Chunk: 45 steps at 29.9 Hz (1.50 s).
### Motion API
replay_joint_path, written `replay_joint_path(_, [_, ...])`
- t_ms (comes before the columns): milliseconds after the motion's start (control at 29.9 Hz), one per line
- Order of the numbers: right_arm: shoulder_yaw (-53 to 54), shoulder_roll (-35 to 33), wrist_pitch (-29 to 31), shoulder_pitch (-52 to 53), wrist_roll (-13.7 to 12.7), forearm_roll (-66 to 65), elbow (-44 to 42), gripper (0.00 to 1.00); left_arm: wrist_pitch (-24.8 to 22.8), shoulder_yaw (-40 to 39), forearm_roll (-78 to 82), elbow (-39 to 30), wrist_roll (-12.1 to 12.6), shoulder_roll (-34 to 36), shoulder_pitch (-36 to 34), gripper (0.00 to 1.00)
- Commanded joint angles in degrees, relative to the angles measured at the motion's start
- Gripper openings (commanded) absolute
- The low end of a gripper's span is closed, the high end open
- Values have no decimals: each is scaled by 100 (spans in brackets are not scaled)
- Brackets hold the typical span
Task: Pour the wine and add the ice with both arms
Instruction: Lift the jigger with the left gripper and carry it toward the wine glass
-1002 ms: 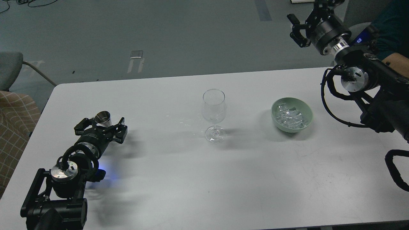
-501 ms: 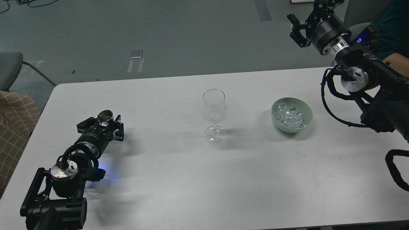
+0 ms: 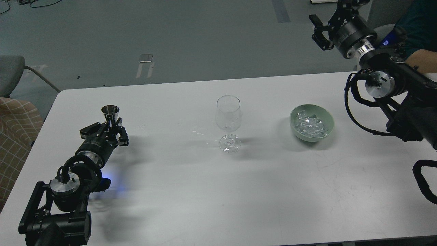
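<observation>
A small metal jigger (image 3: 110, 113) stands upright at the table's left. My left gripper (image 3: 110, 132) is shut around its lower part. No liquid can be made out in it. An empty clear stemmed glass (image 3: 228, 118) stands at the table's middle. A green bowl (image 3: 327, 118) to its right holds several clear ice cubes (image 3: 309, 124). My right gripper (image 3: 319, 31) is open and empty, held high beyond the table's far right corner, well away from the bowl.
A few clear droplets (image 3: 198, 131) lie on the white table (image 3: 239, 191) left of the glass. A person's arm in a teal sleeve (image 3: 418, 37) is at the top right. A grey chair (image 3: 10, 73) and checked fabric (image 3: 15, 126) are off the left edge.
My left gripper's fingers, wide apart around the jigger a second ago, have closed on it, and the jigger now stands more upright. The right arm barely moved.
</observation>
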Motion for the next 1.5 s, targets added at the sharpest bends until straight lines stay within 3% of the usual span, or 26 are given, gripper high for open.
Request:
replay_joint_path(0, [0, 8, -10, 8, -9, -1, -1, 100, -1, -24, -76, -151, -6, -6, -34, 4])
replay_joint_path(200, [0, 8, -1, 17, -1, -1, -1, 100, 192, 81, -67, -748, 90, -6, -34, 0])
replay_joint_path(635, [0, -1, -10, 9, 0, -1, -1, 100, 1370, 792, 12, -2488, 169, -102, -43, 3])
replay_joint_path(1136, [0, -10, -19, -9, 0, -1, -1, 100, 1871, 1725, 486, -3166, 134, -427, -140, 3])
replay_joint_path(1470, [0, 25, -28, -53, 0, -1, -10, 100, 2275, 2129, 1145, -3201, 152, -463, -359, 3])
